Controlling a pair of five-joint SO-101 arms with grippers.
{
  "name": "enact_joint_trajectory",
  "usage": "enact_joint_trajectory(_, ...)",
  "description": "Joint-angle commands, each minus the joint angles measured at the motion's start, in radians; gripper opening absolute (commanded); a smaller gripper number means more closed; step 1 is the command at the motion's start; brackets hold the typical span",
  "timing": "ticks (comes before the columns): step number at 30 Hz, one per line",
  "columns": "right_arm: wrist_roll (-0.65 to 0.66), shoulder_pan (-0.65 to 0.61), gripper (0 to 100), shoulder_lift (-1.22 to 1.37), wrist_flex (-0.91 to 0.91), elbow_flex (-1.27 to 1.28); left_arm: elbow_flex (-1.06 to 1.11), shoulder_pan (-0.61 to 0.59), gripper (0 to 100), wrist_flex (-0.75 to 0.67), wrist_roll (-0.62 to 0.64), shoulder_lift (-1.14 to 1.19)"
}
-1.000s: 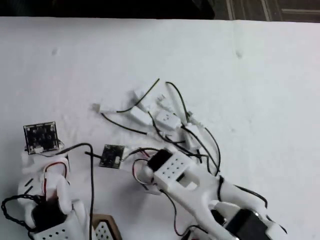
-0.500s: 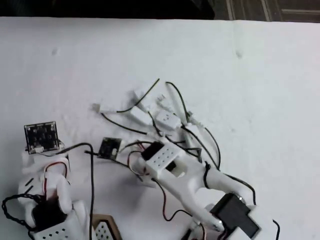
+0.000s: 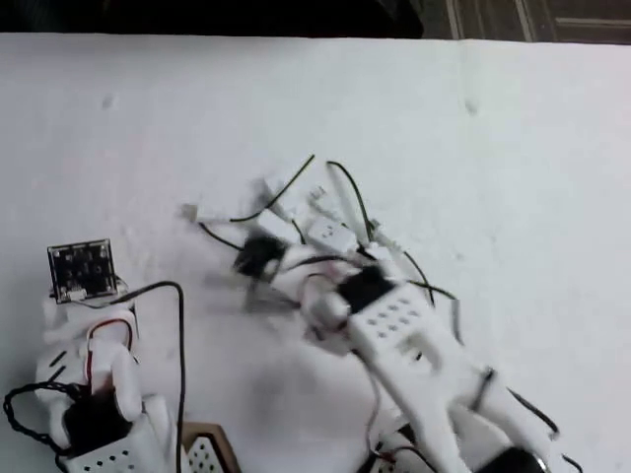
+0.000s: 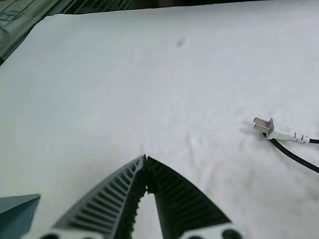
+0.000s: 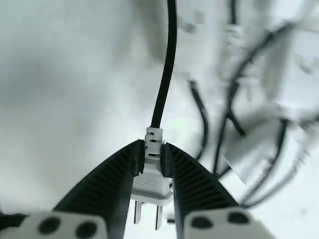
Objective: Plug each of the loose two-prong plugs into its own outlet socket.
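**Three Cameras, One White Table**

The high camera looks steeply down on the table (image 3: 493,128) from overhead. The left wrist camera peers low along the left gripper (image 4: 146,160) toward the far edge; both catch the lone plug (image 4: 264,127). The right wrist camera sits tight behind the right gripper (image 5: 152,147) and pinched plug (image 5: 148,184), facing the cord tangle (image 3: 330,235) seen mid-table from above.

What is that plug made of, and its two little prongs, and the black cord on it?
The plug, held in the right tool, looks like smooth white plastic with a ribbed neck. Its prongs look like metal: thin, flat and pale grey, though I can't be sure. The cord seems to be rubber or soft plastic: black, matte and gently bending.
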Motion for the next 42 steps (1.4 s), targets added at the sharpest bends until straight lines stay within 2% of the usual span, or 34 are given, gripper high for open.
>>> enact_joint_trajectory(1, 0.017, 0.171, 1.8, -0.189, 0.065, -0.017, -0.003, -0.004, 2, -0.02, 0.009, -0.007)
enact_joint_trajectory(4, 0.068, 0.355, 1.8, -0.3, 0.09, -0.017, -0.003, -0.004, 2, -0.02, 0.009, -0.007)
enact_joint_trajectory(9, 0.078, 0.671, 1.8, -0.364, 0.084, -0.014, -0.002, -0.004, 2, -0.02, 0.009, -0.007)
enact_joint_trajectory(13, 0.103, 0.828, 1.8, -0.335, 0.039, 0.02, -0.002, -0.004, 2, -0.02, 0.009, -0.007)
enact_joint_trajectory(16, 0.103, 0.897, 1.8, -0.288, -0.039, 0.063, -0.002, -0.004, 2, -0.02, 0.009, -0.007)
enact_joint_trajectory(22, 0.098, 0.952, 1.8, -0.088, -0.232, 0.137, 0.012, -0.004, 2, -0.026, 0.009, -0.007)
enact_joint_trajectory(28, 0.103, 0.951, 1.8, 0.137, -0.355, 0.118, 0.015, -0.004, 2, -0.026, 0.008, -0.007)
enact_joint_trajectory(32, 0.104, 0.954, 2.6, 0.183, -0.26, 0.034, 0.018, -0.002, 2, -0.026, 0.008, -0.007)
enact_joint_trajectory(38, 0.107, 0.947, 13.4, 0.193, -0.105, -0.083, 0.02, 0.05, 2, -0.02, 0.002, -0.007)
enact_joint_trajectory(42, 0.193, 0.951, 13.6, 0.196, -0.077, -0.107, 0.029, 0.058, 2, -0.025, 0.0, -0.007)
